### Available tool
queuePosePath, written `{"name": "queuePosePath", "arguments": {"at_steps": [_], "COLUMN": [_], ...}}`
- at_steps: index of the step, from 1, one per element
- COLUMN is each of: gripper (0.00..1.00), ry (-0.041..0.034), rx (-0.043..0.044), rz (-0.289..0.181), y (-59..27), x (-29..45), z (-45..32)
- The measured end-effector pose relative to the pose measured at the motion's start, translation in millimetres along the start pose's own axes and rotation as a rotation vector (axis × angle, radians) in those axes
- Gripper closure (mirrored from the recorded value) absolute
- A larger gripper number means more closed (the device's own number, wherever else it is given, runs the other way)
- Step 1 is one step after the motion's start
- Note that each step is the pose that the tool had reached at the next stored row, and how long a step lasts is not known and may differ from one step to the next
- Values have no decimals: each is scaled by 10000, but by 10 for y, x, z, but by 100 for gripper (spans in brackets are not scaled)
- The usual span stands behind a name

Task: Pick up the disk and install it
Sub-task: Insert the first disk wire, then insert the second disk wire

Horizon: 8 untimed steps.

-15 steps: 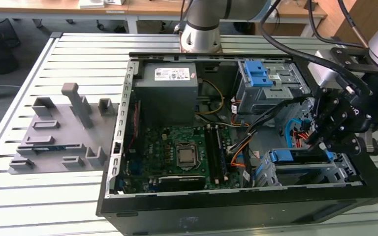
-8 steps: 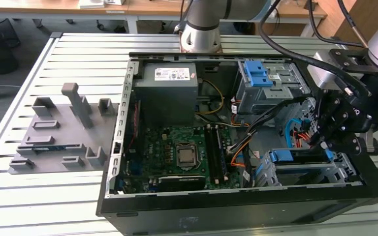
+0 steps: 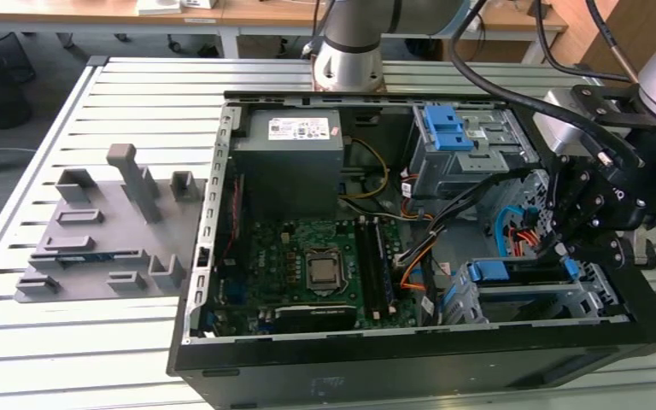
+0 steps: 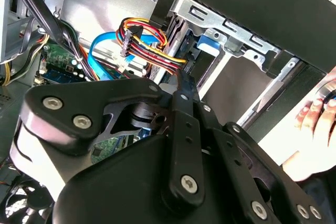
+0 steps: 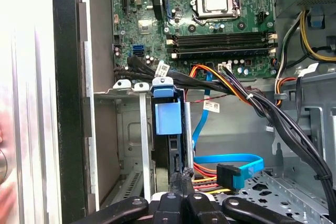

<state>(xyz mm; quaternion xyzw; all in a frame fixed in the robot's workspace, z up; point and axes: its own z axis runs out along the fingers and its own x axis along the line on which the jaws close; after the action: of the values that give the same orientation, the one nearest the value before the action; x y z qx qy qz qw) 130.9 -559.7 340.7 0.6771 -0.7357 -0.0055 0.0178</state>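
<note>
Install step: pincer (image 5: 181, 182) closed, fingertips meeting, holding nothing visible, at disk (image 5: 169, 119) edge-on in cage slot at 6 o'clock of motherboard (image 5: 210, 19). Likely needs final seating push.

A: Can you see the whole disk (image 5: 169, 129)?
B: No. In the first wrist view just its blue end and a dark edge show; the rest sits down in the metal bay (image 5: 131, 145).
A: The gripper (image 5: 181, 179)?
B: Cut off by the picture's edge; the fingertips look pressed together.
A: That pale shape in the second wrist view?
B: A person's hand (image 4: 315, 129), blurred and cropped at the edge.
</note>
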Motion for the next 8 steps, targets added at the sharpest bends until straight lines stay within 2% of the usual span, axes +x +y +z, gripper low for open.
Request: {"name": "queuePosePath", "arguments": {"at_steps": [8], "gripper": [89], "ry": [-1], "rx": [9], "rz": [1], "y": [4], "x": [0], "z": [0]}}
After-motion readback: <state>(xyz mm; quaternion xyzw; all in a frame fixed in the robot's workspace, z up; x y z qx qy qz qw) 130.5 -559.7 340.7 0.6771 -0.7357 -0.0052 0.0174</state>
